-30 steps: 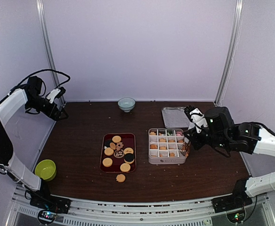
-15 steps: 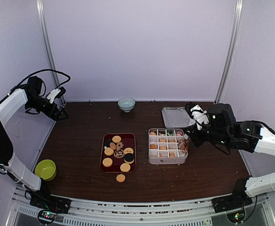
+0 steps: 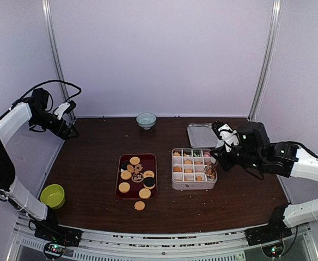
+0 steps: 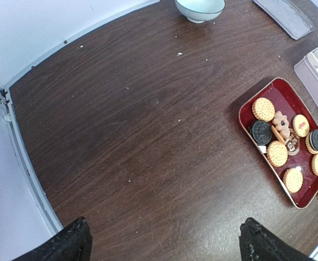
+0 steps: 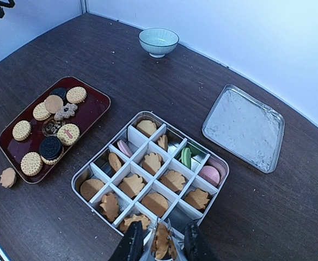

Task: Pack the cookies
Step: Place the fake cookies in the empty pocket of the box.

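my right gripper [image 5: 159, 246] pinches tongs holding a golden leaf cookie [image 5: 161, 238] over the divided tin's [image 3: 193, 185] right edge. left gripper [image 4: 164, 246] hangs wide open, far left. other cookies [image 3: 136, 175] fill the red tray [image 3: 150, 161]; one loose cookie [image 3: 140, 205] lies on the table [image 3: 93, 163].

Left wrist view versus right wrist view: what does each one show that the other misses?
Left wrist only: the near left part of the table. Right wrist only: the right hand shut on tongs by the divided box, plus the cookies inside it. Both: the red tray, the pale bowl, and a loose cookie beside the tray.
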`<state>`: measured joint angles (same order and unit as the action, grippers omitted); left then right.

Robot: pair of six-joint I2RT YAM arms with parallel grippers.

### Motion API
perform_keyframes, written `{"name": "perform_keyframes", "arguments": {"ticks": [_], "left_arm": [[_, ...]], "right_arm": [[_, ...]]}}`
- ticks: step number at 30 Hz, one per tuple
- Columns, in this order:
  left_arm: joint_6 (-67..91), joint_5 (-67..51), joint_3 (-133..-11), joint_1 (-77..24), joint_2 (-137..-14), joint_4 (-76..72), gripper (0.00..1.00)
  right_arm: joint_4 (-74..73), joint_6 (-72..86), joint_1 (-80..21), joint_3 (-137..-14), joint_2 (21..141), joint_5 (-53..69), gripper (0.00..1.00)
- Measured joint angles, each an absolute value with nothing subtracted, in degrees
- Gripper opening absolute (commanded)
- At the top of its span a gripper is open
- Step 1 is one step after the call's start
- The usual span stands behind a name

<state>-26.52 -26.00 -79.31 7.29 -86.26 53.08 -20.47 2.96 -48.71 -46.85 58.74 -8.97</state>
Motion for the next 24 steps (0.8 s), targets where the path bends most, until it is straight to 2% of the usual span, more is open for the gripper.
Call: {"name": "perform_keyframes", "arguments": {"ticks": [2, 6, 8, 11, 24], "left_arm": [[-26.5, -26.0, -79.3, 7.3, -86.3, 53.1, 0.97], [-26.5, -26.0, -79.3, 7.3, -86.3, 53.2, 0.97], [-26.5, -26.0, -79.3, 7.3, -86.3, 53.2, 0.97], [-26.5, -26.0, -79.3, 7.3, -86.3, 53.3, 0.97], [-26.6, -26.6, -79.3, 7.3, -86.3, 54.1, 0.97]], "right_arm": [[-20.4, 3.0, -48.6, -46.7, 58.7, -9.0, 0.22], [-20.8, 3.1, -48.5, -46.7, 58.5, -8.9, 0.46], [-21.1, 2.8, -48.4, -46.7, 58.1, -8.9, 0.48], [-21.4, 3.0, -48.4, -46.7, 57.2, -8.8, 0.46], [-21.6, 3.2, -48.3, -54.7, 57.5, -8.6, 0.21]]}}
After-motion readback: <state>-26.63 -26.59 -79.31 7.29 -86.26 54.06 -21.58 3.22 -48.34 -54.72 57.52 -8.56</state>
